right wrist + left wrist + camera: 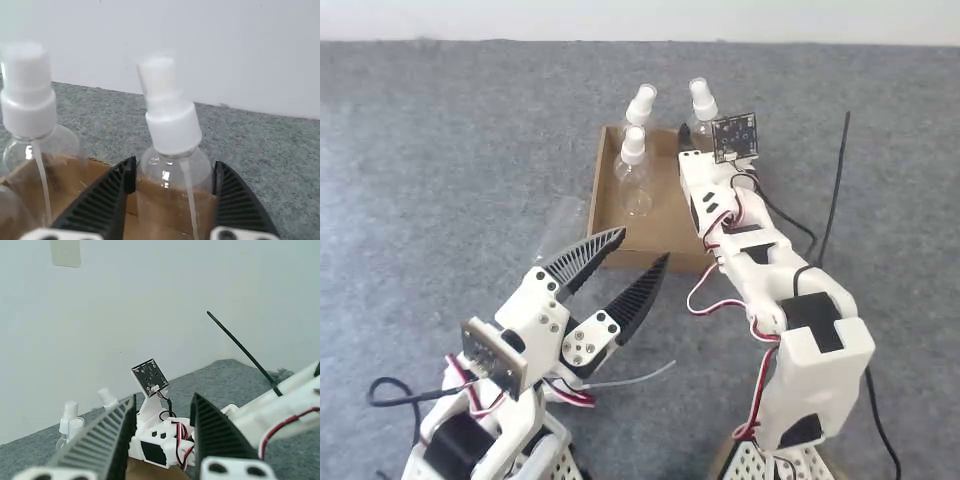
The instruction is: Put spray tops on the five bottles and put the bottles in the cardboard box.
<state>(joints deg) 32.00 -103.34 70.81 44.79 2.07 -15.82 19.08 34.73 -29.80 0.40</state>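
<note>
so the whole surface was this speckled grey carpet (440, 150), running back to a plain white wall (620, 18). same carpet (280, 145) and wall (225, 45) showed up close in the right wrist view too. a thin black strip (834, 185) stuck up at a slant over the carpet on the right side, and against the wall (175, 290) it (241, 348) looked like a skinny dark line. also a pale rectangular patch (65, 252) sat high on the wall, couldn't tell what it was.
</note>
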